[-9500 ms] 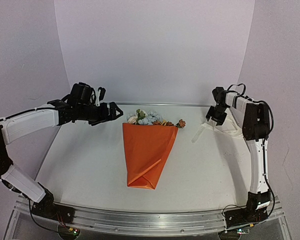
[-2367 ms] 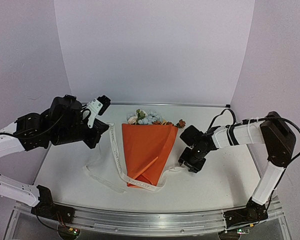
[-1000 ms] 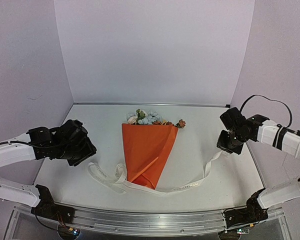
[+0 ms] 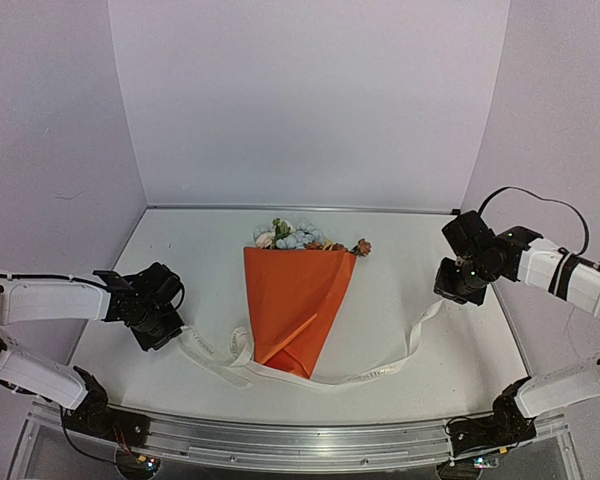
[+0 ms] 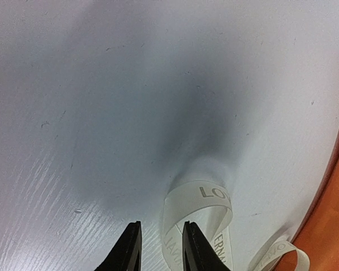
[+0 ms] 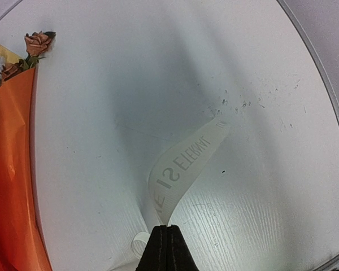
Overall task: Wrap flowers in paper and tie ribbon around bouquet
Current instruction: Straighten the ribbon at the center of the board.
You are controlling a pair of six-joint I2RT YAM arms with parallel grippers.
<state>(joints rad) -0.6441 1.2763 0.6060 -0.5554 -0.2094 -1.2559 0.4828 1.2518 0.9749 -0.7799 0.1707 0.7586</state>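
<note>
Ribbon (image 4: 370, 375): one end is pinched in the right gripper (image 6: 168, 228). Its jaws are pressed together with no gap in the wrist view. A short printed tail runs out from the fingertips toward 1 o'clock in that view, and a second stretch curls off toward 7 o'clock. From above, we see this gripper at 3 o'clock of the bouquet (image 4: 298, 280), well apart from it, with the ribbon trailing down from it to the table (image 4: 410, 250).

Left gripper (image 5: 161, 224): the jaws stand a narrow gap apart and table and part of the ribbon show between them. We see nothing clamped. A loop of ribbon lies just beside the right-hand fingertip, at about 1 o'clock of the tips. We cannot tell whether it touches that finger. From above, this gripper sits low at 8 o'clock of the bouquet, near the slack loops.

Ribbon path, top view: from the right gripper it drops toward 7 o'clock. It then runs along the table past the pointed end of the paper (image 4: 290, 320) at 6 o'clock and bunches into loops at 8 o'clock. We cannot tell whether it passes under the point.

Bouquet: lies flat mid-table as an orange cone, point toward 6 o'clock, with the flowers (image 4: 292, 236) sticking out of the wide end at 12 o'clock.
</note>
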